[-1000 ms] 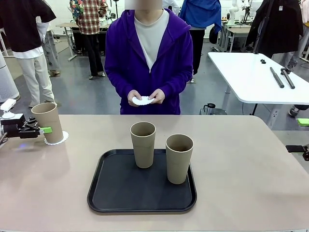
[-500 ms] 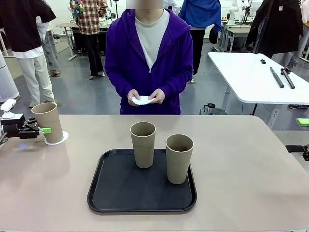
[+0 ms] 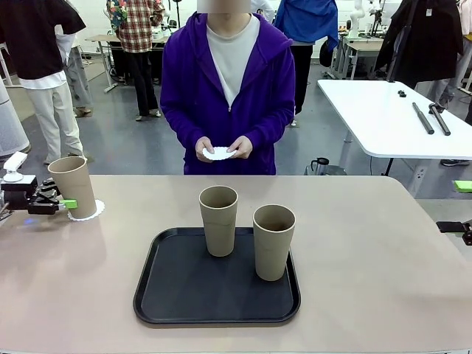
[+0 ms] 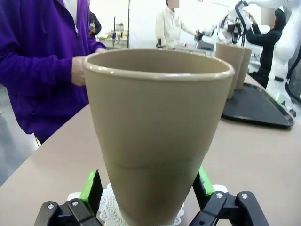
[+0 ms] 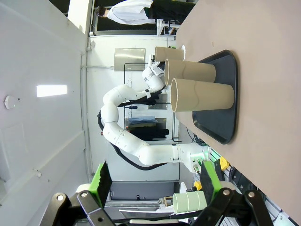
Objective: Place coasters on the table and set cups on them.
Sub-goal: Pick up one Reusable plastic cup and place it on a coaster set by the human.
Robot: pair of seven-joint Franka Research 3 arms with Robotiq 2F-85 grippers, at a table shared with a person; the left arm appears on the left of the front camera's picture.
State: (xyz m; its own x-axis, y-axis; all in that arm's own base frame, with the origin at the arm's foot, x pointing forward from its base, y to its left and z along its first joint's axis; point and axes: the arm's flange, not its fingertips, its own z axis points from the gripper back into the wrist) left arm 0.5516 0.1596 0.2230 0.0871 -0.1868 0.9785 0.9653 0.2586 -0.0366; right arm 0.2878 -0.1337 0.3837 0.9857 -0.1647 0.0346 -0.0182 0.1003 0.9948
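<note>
Our left wrist view shows what we cannot judge from the front: the left tool (image 4: 146, 184) is spread, a green pad on either side of one cup (image 4: 157, 132), just beside its wall; a lacy coaster (image 4: 107, 207) lies under its base. From the front, that cup stands near the worktop's (image 3: 369, 258) left edge; a second cup (image 3: 219, 220) and a third cup (image 3: 273, 240) stand on the black tray (image 3: 184, 295); three in all. The person's hands (image 3: 221, 150) hold white coasters (image 3: 218, 153), number unclear; the right tool (image 5: 155, 179) is spread, empty.

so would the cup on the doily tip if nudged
Probably: the cup is tall and narrows toward its base, so a push near the rim could tip it. The doily under it looks thin and may slide on the smooth table.
</note>
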